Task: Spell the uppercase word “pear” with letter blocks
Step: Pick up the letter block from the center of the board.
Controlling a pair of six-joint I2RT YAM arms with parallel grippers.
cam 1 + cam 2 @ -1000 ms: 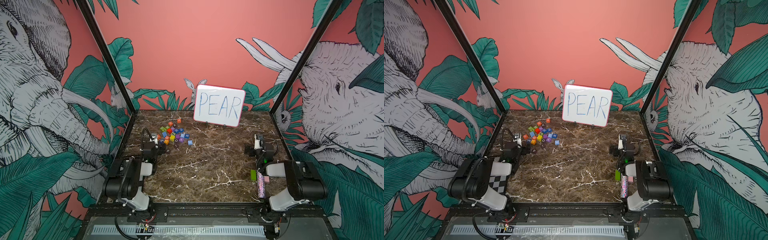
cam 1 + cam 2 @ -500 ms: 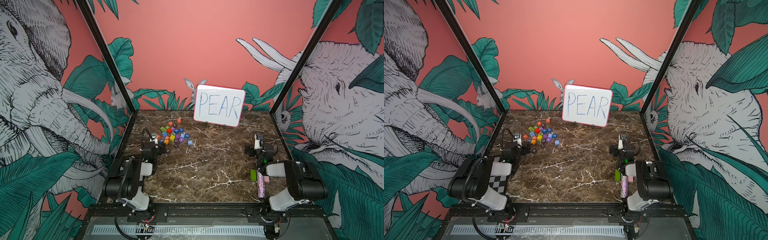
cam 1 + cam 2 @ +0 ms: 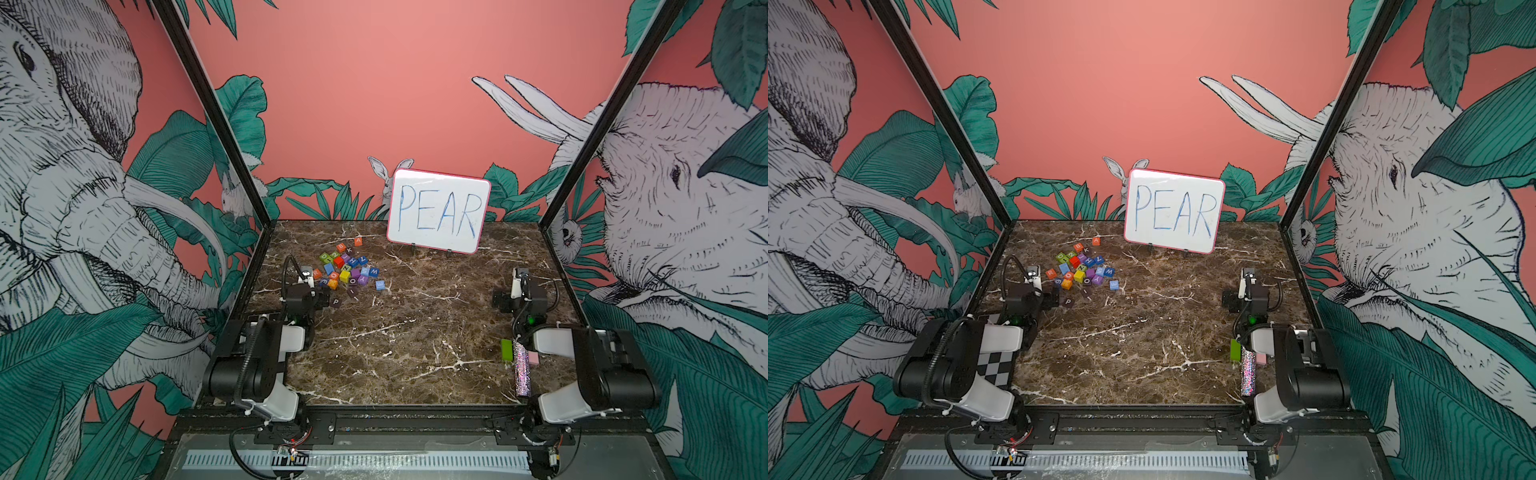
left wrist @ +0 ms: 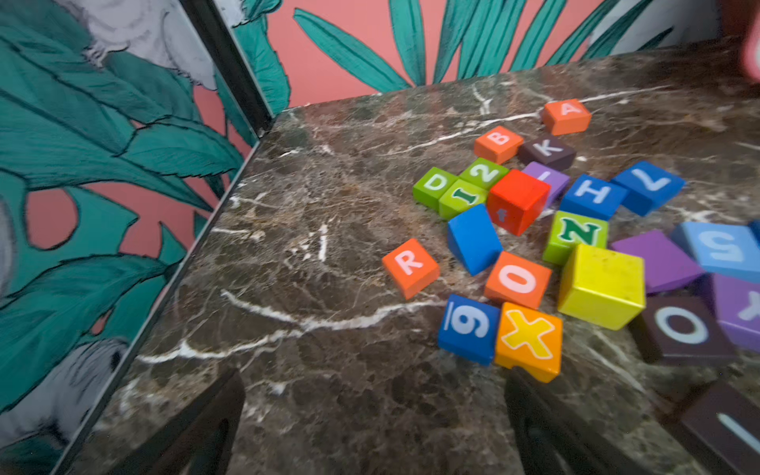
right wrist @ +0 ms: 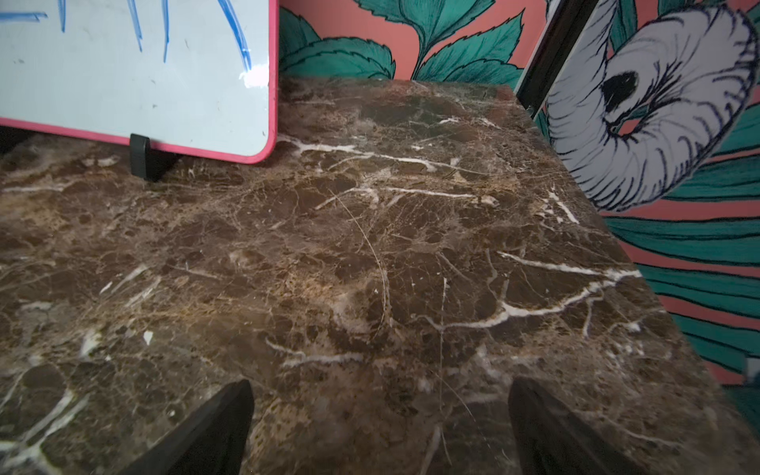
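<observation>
Marble table (image 3: 415, 340) open at centre; letter blocks (image 3: 345, 270) near left edge; left claw (image 4: 372, 436), right claw (image 5: 376, 436) wide.

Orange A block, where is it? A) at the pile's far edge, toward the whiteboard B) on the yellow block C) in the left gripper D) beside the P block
A: the orange A block lies alone on the table just beyond the pile, nearest the whiteboard.

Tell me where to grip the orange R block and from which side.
Probably from straight above: the orange R block lies flat, letter up, at the pile's edge. Pinch the two side faces that do not face the blue block beside it.
</observation>
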